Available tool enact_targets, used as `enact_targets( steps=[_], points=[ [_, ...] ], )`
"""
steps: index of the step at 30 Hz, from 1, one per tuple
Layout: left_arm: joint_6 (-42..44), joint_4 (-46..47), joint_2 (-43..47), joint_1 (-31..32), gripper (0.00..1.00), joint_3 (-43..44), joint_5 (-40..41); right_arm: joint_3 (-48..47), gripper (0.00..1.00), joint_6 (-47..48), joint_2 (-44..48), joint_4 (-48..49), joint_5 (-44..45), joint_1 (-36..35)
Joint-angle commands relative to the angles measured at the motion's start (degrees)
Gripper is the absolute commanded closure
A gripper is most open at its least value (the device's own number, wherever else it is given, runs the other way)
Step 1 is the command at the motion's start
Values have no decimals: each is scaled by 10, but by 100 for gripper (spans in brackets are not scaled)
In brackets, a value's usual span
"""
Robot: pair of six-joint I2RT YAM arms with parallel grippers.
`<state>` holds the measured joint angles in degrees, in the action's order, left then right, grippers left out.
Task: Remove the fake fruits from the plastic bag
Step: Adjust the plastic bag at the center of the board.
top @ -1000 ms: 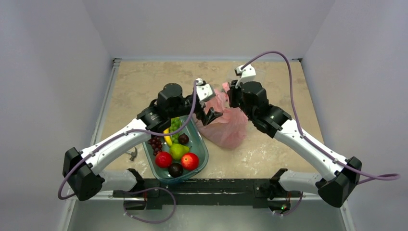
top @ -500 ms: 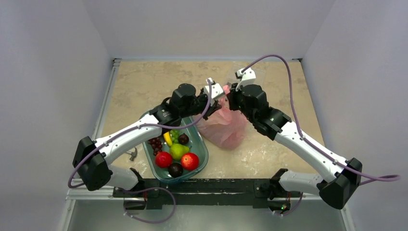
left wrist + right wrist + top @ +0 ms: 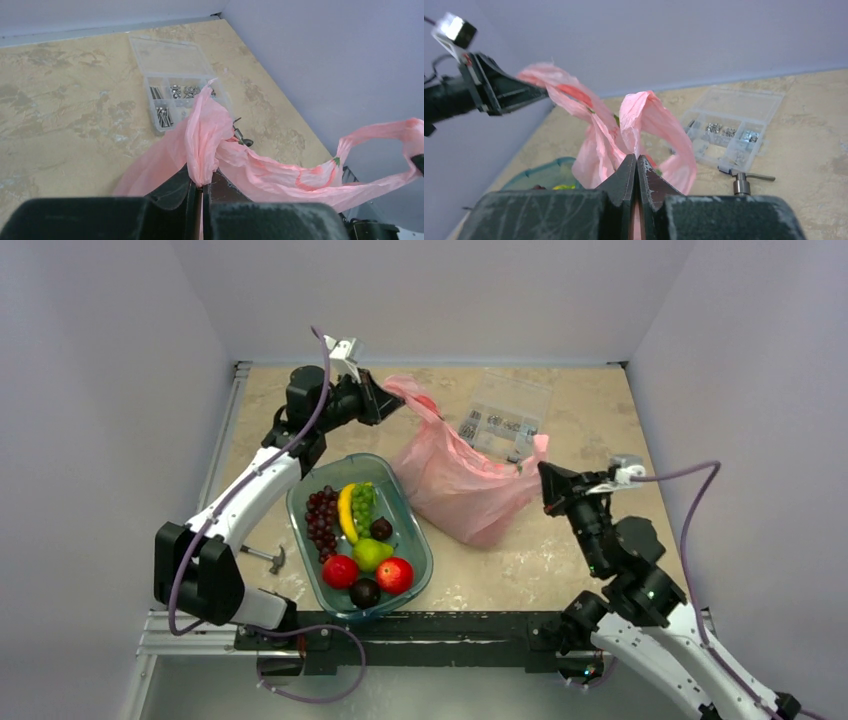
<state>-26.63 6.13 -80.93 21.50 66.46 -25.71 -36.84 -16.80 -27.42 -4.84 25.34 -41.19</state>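
The pink plastic bag (image 3: 460, 490) hangs stretched between my two grippers over the middle of the table. My left gripper (image 3: 396, 399) is at the back left, shut on a bunched handle of the bag (image 3: 205, 135). In the left wrist view that gripper (image 3: 201, 185) pinches the pink film between closed fingers. On the right, my right gripper (image 3: 545, 482) is shut on the other handle; in its wrist view the gripper (image 3: 637, 157) clamps the bag (image 3: 594, 145). The fake fruits are in the teal tray.
A teal tray (image 3: 418, 540) holding grapes, a banana, a pear, apples and plums sits front left of the bag. A clear parts box (image 3: 505, 415) lies behind the bag. A small metal tool (image 3: 744, 182) rests near the box, and another tool (image 3: 265, 558) lies left of the tray.
My left gripper closed on a bag handle and pulled back to the left. The right arm drew back toward the near right, stretching the bag and uncovering the parts box.
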Motion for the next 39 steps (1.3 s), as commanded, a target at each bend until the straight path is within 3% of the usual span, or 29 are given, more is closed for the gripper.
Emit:
enact_targets(
  steps=[1,4,13,20,23,27,31,36,39],
  points=[
    [-78,20,-24,-59,100,41,-59,24,100,-48,79,-34,49,1],
    [-40,-57,-33,-88,100,80,-66,30,100,-75,130,-90,63,2],
    [28,-121,-30,-113,100,117,-100,27,100,-107,174,-142,66,1],
    [22,-99,-26,-108,100,118,-151,-14,100,-94,126,-163,3,1],
    [28,-97,-22,-98,100,117,-153,-60,98,-88,82,-186,28,2],
    [36,-97,-17,-85,100,115,-155,-129,58,-50,11,-215,65,2],
    [39,-98,-11,-81,100,114,-155,-222,41,4,-83,-228,89,1],
    [41,-98,-5,-81,100,113,-156,-354,11,102,-210,-232,78,2],
    [42,-99,-2,-81,100,114,-157,-460,2,153,-313,-295,51,2]
  ],
)
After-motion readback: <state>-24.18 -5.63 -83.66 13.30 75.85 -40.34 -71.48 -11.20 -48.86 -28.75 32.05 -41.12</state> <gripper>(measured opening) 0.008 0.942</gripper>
